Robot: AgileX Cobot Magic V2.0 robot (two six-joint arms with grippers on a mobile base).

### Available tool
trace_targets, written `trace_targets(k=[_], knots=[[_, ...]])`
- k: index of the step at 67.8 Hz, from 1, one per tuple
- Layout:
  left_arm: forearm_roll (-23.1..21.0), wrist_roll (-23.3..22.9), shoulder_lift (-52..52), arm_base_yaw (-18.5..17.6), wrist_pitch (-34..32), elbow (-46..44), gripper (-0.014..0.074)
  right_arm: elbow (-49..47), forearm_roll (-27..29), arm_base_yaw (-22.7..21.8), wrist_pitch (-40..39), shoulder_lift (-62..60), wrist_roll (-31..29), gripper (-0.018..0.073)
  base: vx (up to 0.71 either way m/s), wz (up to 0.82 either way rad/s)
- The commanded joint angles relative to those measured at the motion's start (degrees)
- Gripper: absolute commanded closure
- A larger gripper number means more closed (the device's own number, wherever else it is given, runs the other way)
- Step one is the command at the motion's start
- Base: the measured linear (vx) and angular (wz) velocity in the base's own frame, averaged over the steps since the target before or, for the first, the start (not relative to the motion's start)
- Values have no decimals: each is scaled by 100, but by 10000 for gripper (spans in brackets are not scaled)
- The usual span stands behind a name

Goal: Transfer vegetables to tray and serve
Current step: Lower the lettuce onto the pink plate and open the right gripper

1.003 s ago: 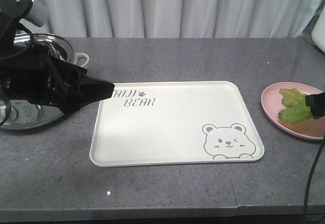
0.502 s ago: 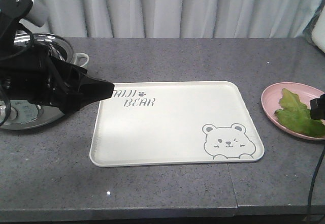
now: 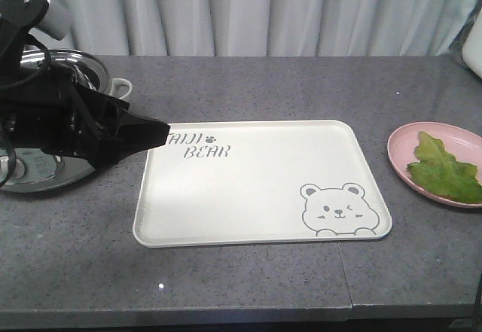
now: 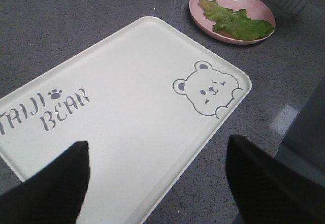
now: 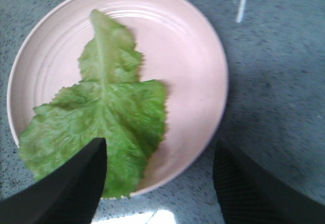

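Lettuce leaf [image 3: 444, 172] lies flat on the pink plate [image 3: 401, 145] at the right end of the desk [image 3: 263, 83], pale midrib up, its broad end seeming to lap over the rim. It is well apart from the tray [image 3: 248, 196], which sits bare in the middle of the desk with the bear drawing at its near right corner. The leaf has just been laid on the plate and let go.

Right gripper [image 5: 160, 145]: the wrist view looks straight down on the plate and leaf. The jaws are spread wide, one tip over the leaf's broad end, the other over the desk beyond the rim, with nothing between them. It is out of the front view altogether, so its height above the plate can't be judged. This reads as a stance straddling the widest part of the leaf, where there is most to pinch — a thin flat leaf offers little edge, and closing on the plate instead is the likely slip.

Left gripper [image 4: 156, 144]: the jaws are also wide apart and empty, over the tray's left end near the lettering. The front view shows that arm reaching in from beside the steel pot [image 3: 68, 65]. I judge it to be parked at the tray edge — placed to lift or steady the tray for serving, and clear of the landing area by the bear.
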Motion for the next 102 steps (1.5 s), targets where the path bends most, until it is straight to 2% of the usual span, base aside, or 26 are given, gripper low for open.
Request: trace_targets(k=[1, 7, 44, 74, 83, 91, 102], knots=[[-228, -10, -149, -19, -205, -152, 62, -341, 39, -266, 132, -229, 174, 104, 0, 0], [-228, -10, -149, -19, -205, -152, 62, -459, 58, -410, 241, -181, 234, 104, 0, 0], [-228, -10, -149, -19, -205, -152, 62, -2119, 53, -393, 1632, 1546, 278, 104, 0, 0], [-228, -10, -149, -19, -205, -152, 62, -2197, 197, -393, 1392, 2193, 66, 104, 0, 0], [-228, -10, -149, -19, -205, -152, 62, -2197, 415, -393, 1375, 2328, -123, 116, 0, 0], [-228, -10, -149, -19, -205, -152, 62, -2197, 639, -393, 1394, 2389, -293, 155, 0, 0], [-228, -10, -149, -19, -205, -152, 62, -2197, 625, -393, 1394, 2409, -294, 244, 0, 0]])
